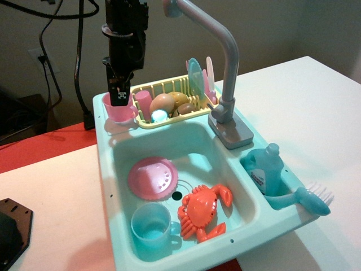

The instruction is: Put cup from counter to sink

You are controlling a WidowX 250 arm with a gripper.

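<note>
The pink translucent cup (120, 111) stands on the ribbed light-teal counter (105, 121) at the back left corner of the sink unit, left of the yellow dish rack. My black gripper (119, 99) comes straight down from above. Its fingertips are close together at the cup's rim, one reaching into the cup, and look shut on the rim. The cup's handle is on its right side. The sink (194, 138) is the deep teal basin in front of the cup, with the tall grey faucet (224, 68) at its back right.
In the basin lie a pink strainer plate (152, 178), an orange crab (203, 212) and a light blue cup (151, 226). The yellow rack (169, 116) holds a pink tumbler, eggs and plates. A blue soap bottle (265, 169) and brush (310, 199) are at the right.
</note>
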